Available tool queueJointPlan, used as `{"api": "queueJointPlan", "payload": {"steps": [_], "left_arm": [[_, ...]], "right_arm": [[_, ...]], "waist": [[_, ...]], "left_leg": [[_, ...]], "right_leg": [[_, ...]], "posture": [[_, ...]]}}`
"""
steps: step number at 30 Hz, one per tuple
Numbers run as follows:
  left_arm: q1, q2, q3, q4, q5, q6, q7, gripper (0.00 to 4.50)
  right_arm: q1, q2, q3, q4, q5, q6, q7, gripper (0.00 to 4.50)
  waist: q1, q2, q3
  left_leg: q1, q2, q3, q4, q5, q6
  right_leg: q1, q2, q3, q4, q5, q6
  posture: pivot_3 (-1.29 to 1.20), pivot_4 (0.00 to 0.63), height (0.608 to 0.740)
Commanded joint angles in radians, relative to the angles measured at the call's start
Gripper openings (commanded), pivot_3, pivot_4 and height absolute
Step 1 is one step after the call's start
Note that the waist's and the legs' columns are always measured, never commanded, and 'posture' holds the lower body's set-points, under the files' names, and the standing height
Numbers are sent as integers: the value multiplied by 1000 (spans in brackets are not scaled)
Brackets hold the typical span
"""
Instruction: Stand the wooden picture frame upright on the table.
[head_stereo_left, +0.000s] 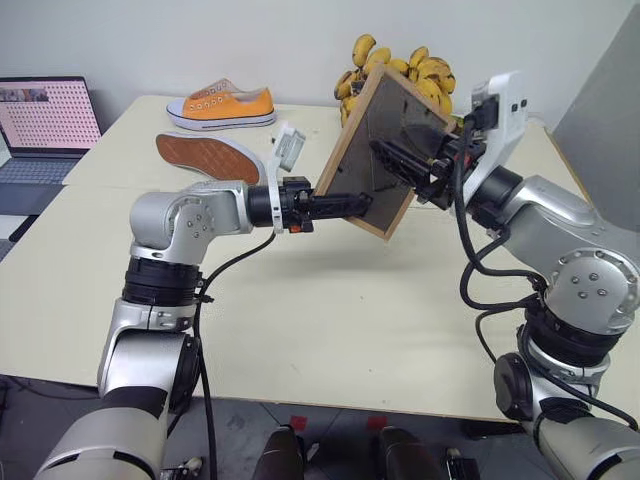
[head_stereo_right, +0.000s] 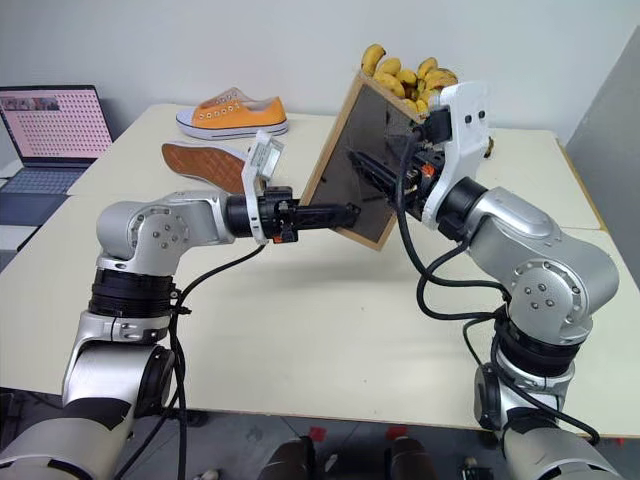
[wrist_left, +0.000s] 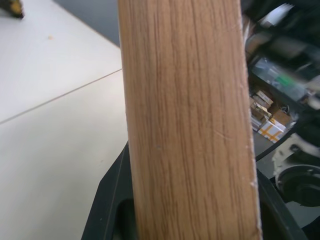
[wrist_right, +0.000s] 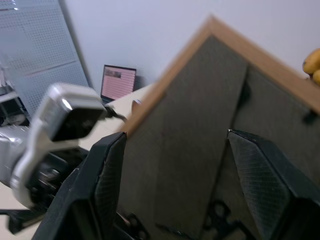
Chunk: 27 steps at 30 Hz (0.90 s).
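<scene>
**Wooden frame held in the air, stand not yet out**

Wood grain shows between the left gripper's (head_stereo_left: 362, 204) fingers, which are clamped on the lower edge of the picture frame (head_stereo_left: 385, 150). The frame hangs tilted above the table (head_stereo_left: 330, 310), dark backing toward the robot. At that backing the right gripper (wrist_right: 175, 165) has its fingers spread wide, holding nothing. Likely next: pull the easel stand out from the backing, then lower the frame onto the table.

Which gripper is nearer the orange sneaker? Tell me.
Left. The left gripper clamps the picture frame's lower edge, on the side toward the orange sneaker. The right gripper sits open against the frame's backing, farther from the sneaker.
</scene>
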Motion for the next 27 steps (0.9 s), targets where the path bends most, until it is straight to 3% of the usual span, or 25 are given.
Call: {"api": "queueJointPlan", "payload": {"steps": [1, 9, 21, 27], "left_arm": [[-38, -9, 39, -67, -43, 7, -13, 1311], [-50, -26, 37, -31, -20, -11, -18, 1311], [-159, -89, 12, 312, 151, -201, -43, 1311], [-202, -102, 29, 350, 162, -210, -69, 1311]], "right_arm": [[7, -6, 14, 11, -8, -50, -11, 3384], [-20, 26, 22, 17, 26, -63, -55, 3384], [4, 40, -56, -70, 123, 21, -175, 3384], [33, 10, -38, -58, 98, 7, -185, 3384]], "waist": [[-3, 0, 0], [-5, 0, 0], [-3, 0, 0], [-4, 0, 0]], "left_leg": [[0, 0, 0, 0, 0, 0], [0, 0, 0, 0, 0, 0], [0, 0, -1, 2, 0, 0], [0, 0, 0, 1, 0, 0]], "right_leg": [[0, 0, 0, 0, 0, 0], [0, 1, 0, 1, 0, 0], [-1, 1, 0, 4, 0, 0], [-1, 1, 0, 4, 0, 0]], "posture": [[0, 150, 740], [0, 150, 740], [0, 150, 740], [0, 150, 740]]}}
